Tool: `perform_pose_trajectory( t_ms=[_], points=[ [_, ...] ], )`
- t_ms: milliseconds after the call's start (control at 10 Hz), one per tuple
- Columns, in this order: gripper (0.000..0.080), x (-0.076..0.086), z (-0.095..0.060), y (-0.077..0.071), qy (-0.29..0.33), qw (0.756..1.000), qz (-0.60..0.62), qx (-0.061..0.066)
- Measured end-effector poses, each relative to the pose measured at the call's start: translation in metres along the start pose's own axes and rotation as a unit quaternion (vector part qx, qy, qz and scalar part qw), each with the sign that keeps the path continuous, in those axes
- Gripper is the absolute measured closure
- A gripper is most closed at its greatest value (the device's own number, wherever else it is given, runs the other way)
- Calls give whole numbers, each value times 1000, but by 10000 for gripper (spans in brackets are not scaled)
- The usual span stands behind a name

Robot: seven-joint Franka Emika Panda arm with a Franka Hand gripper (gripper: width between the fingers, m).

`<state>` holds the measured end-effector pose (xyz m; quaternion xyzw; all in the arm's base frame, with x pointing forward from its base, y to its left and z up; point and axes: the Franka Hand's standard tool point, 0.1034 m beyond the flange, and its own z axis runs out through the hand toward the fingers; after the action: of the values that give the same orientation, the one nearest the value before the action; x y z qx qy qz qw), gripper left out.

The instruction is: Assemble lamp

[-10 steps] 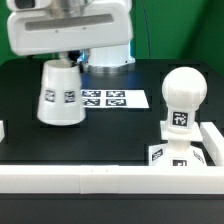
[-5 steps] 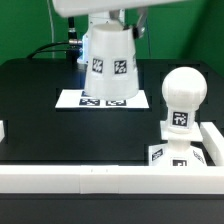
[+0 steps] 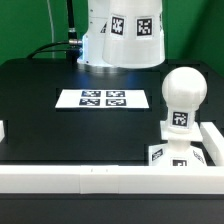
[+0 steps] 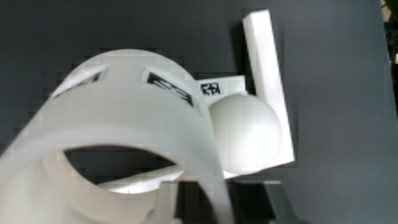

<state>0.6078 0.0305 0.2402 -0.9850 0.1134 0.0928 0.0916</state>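
The white tapered shade (image 3: 134, 28) hangs high above the table at the top of the exterior view, its tags facing the camera and its top cut off by the frame edge. In the wrist view the shade (image 4: 125, 120) fills the lower left of the picture with its open mouth toward the camera. My gripper (image 4: 221, 206) is shut on the shade's rim wall, one dark finger on each side. The gripper itself is out of the exterior view. The round-headed bulb (image 3: 183, 94) stands upright on the square base (image 3: 170, 155) at the exterior view's right and also shows in the wrist view (image 4: 249, 128).
The marker board (image 3: 103, 98) lies flat on the black table, mid-left. A white rail (image 3: 90, 178) runs along the front edge and turns up the right side (image 3: 212, 140). The arm's white pedestal (image 3: 98, 55) stands behind the marker board.
The shade has been carried from the exterior view's left up and to the right, toward the bulb. The bulb and base have not moved.
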Motion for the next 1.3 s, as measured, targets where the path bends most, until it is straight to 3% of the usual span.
perform_pose_trajectory(
  t_ms=[400,600,700,900,1200,1300],
  points=[
    [754,-1,1,-1,-2,1000,2,1],
    [754,2,-9,-31,7,1000,6,13],
    [754,5,-8,-41,8,1000,8,14],
    [754,12,2,-63,15,1000,2,15],
    [754,14,30,-75,13,1000,-7,9],
    [754,16,37,-73,11,1000,-13,8]
  ],
)
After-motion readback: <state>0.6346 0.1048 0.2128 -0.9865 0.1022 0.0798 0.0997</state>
